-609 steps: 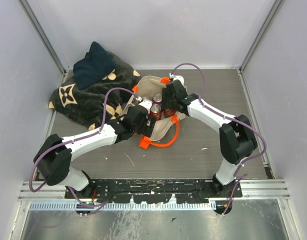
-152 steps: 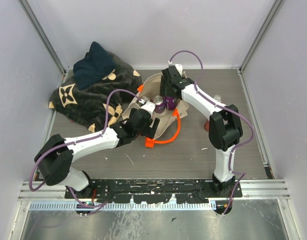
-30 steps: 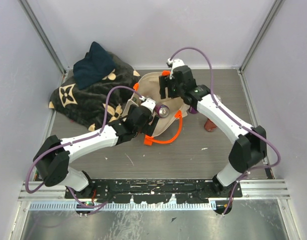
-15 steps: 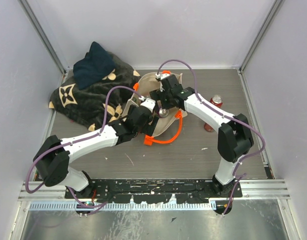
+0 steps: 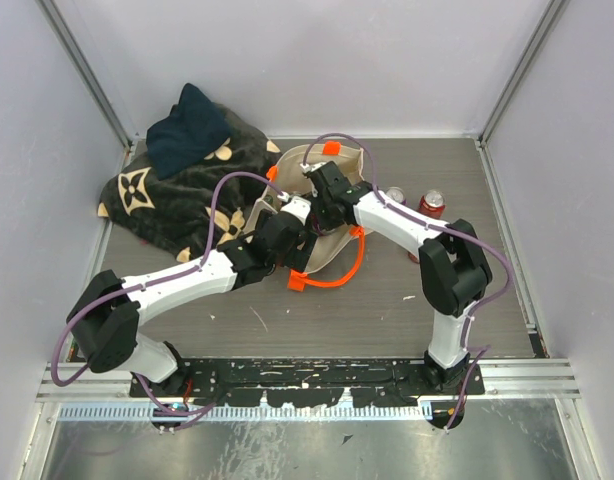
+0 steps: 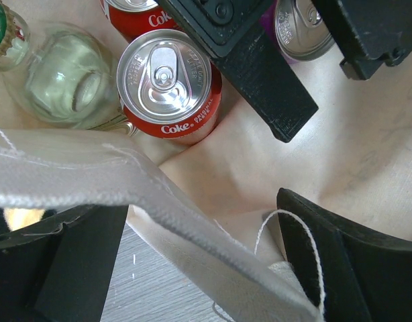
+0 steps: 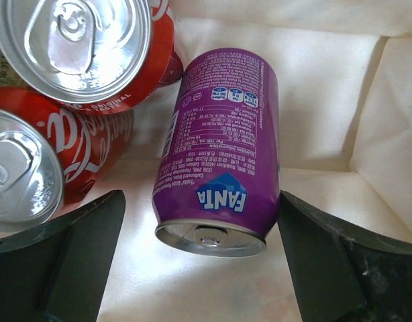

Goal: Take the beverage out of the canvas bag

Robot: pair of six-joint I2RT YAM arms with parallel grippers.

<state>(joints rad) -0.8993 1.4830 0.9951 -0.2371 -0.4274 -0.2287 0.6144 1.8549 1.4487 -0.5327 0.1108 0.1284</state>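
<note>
The cream canvas bag (image 5: 342, 160) with orange handles (image 5: 352, 262) lies open mid-table. My right gripper (image 5: 325, 205) reaches inside it. In the right wrist view it (image 7: 202, 261) is open, one finger on each side of a purple Fanta can (image 7: 219, 147) lying on the bag's floor (image 7: 327, 80). Two red Coke cans (image 7: 78, 47) sit to that can's left. My left gripper (image 5: 292, 232) is at the bag's near edge. In the left wrist view it (image 6: 202, 268) is open, and the canvas rim (image 6: 159, 194) runs between its fingers. That view also shows a Coke can (image 6: 169, 80) and a clear glass bottle (image 6: 65, 87) inside.
A dark patterned blanket (image 5: 182, 190) with a navy cloth (image 5: 187, 125) on it fills the back left. A red can (image 5: 430, 204) and a silver-topped can (image 5: 394, 194) stand on the table right of the bag. Another can (image 5: 417, 255) is half hidden by the right arm. Walls close in on three sides.
My right gripper has moved slightly nearer and lower in the bag, over the purple can. The left arm has stayed at the near edge.
</note>
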